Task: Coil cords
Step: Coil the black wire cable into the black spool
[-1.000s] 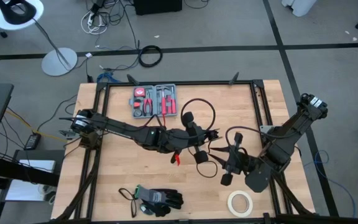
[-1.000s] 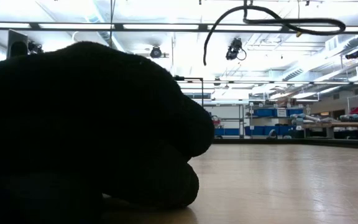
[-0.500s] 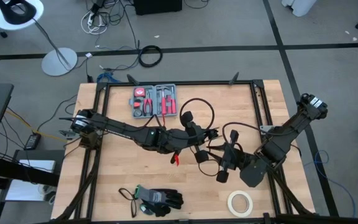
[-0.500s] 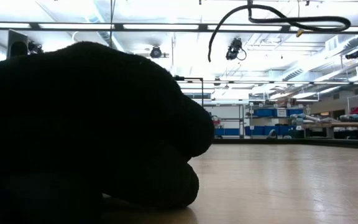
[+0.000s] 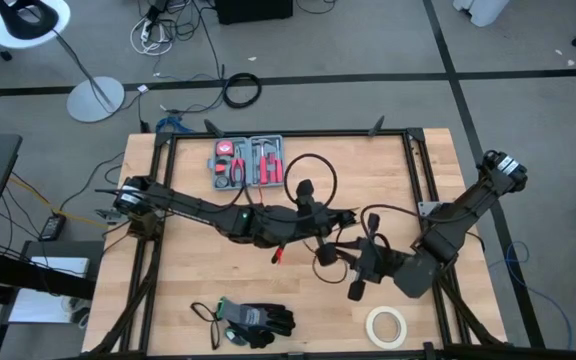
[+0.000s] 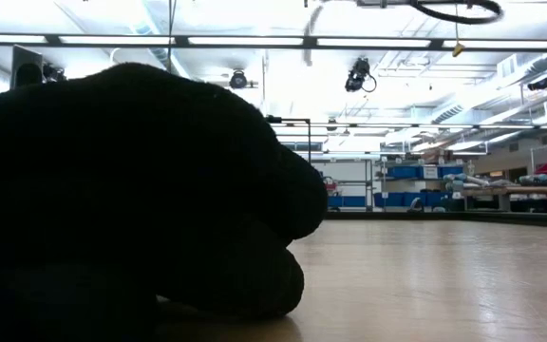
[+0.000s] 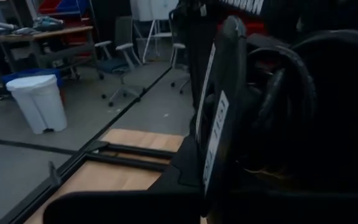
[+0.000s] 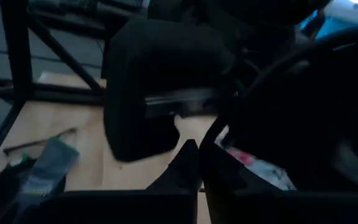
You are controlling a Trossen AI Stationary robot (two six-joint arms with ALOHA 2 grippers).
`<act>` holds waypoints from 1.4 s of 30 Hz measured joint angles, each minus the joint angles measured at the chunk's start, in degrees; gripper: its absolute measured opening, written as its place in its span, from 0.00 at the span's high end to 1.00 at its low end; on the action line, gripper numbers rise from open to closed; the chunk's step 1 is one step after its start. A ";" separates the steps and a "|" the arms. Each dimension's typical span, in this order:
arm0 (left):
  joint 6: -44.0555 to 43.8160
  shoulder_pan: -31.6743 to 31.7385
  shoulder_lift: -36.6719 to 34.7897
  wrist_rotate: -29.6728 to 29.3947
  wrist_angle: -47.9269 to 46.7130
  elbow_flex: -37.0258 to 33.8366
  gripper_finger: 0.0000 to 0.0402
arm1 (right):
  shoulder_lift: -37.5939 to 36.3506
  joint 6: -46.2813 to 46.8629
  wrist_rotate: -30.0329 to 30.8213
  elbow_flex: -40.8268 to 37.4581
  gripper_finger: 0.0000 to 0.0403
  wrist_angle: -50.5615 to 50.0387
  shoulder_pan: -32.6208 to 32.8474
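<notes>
Both arms meet over the middle of the light wooden table (image 5: 188, 300), seen from above. Left gripper (image 5: 313, 215) reaches in from the 9 o'clock side, jaws closed on the thin black flexible cord (image 5: 308, 172); a loop of the arm's own cable arcs up toward 12 o'clock from the gripper, just below the open grey tool case with red-handled pliers (image 5: 249, 162). Right gripper (image 5: 360, 262) comes in from the 3 o'clock side, sits just beside the left one at about its 4 o'clock, fingers pinched together on another stretch of the same cord, with a small loop hanging below the grippers. In the left wrist view the right arm's own cable shows as thick dark loops beside the finger (image 7: 225, 106), cord held well clear of the tabletop. The right wrist view is mostly dark; its fingers (image 8: 185, 162) meet at a point, with the cord (image 8: 272, 68) crossing in front. Low view: a cord loop (image 6: 454, 9) hangs at the top edge, high above the table surface. Black work gloves with a short strap (image 5: 253, 322) lie near the 6 o'clock edge and fill the low view as a dark mass (image 6: 131, 199). White roll of tape (image 5: 387, 325) sits at about 5 o'clock, well apart from both grippers.
</notes>
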 joint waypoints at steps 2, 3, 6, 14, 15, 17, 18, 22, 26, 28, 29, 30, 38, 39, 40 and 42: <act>-0.03 -0.03 0.01 0.46 1.16 0.00 1.00 | 0.00 -2.13 0.02 -1.01 0.99 3.01 -0.73; -0.15 -0.11 0.00 0.90 1.47 0.00 1.00 | -0.02 -2.38 0.16 -1.46 0.99 3.44 -1.19; -0.26 -0.25 0.06 0.63 2.06 -0.04 1.00 | 0.00 -2.45 2.55 -2.39 0.99 3.75 -2.16; -1.40 -0.61 0.07 0.86 2.98 -0.04 1.00 | 0.07 -5.44 9.56 -3.12 0.99 5.86 -2.74; -1.40 -0.59 -0.03 0.83 2.87 -0.04 1.00 | 0.07 -6.69 9.03 -3.16 0.99 6.94 -2.88; -1.42 -0.65 -0.20 0.98 2.98 -0.04 1.00 | 0.01 -8.22 7.12 -3.16 0.99 8.76 -3.00; -1.42 -0.68 -0.22 1.25 3.00 0.00 1.00 | -0.02 -8.76 5.71 -3.16 0.99 9.05 -3.22; -1.42 -0.79 -0.15 1.57 2.84 -0.05 1.00 | -0.07 -8.30 -4.99 -3.16 0.99 7.87 -4.99; -2.05 -0.95 -0.15 1.64 3.37 -0.07 1.00 | -0.29 -8.89 -8.60 -3.08 0.99 7.52 -5.40; -1.66 -1.21 -0.11 1.55 3.33 -0.07 1.00 | -0.20 -8.89 -7.68 -3.08 0.98 7.38 -5.15; -1.49 -1.36 -0.09 1.59 3.33 -0.07 1.00 | -0.12 -8.89 -6.88 -3.08 0.97 7.38 -4.82; -1.39 -1.42 -0.02 1.61 3.36 -0.07 1.00 | -0.06 -8.81 -6.29 -3.08 0.95 7.06 -4.47; -1.44 -1.44 0.17 3.83 6.19 0.07 1.00 | 0.15 -3.14 -5.49 -3.16 0.78 -0.33 -3.22; -1.44 -1.44 0.17 3.91 6.21 0.07 1.00 | 0.18 -2.76 -5.45 -3.16 0.78 -0.76 -2.95; -1.44 -1.46 0.17 4.01 6.21 0.07 1.00 | 0.20 -2.65 -5.42 -3.16 0.79 -0.73 -2.64; -1.42 -1.46 0.17 4.02 6.29 0.07 1.00 | 0.17 -2.85 -5.04 -3.16 0.80 -0.21 -1.86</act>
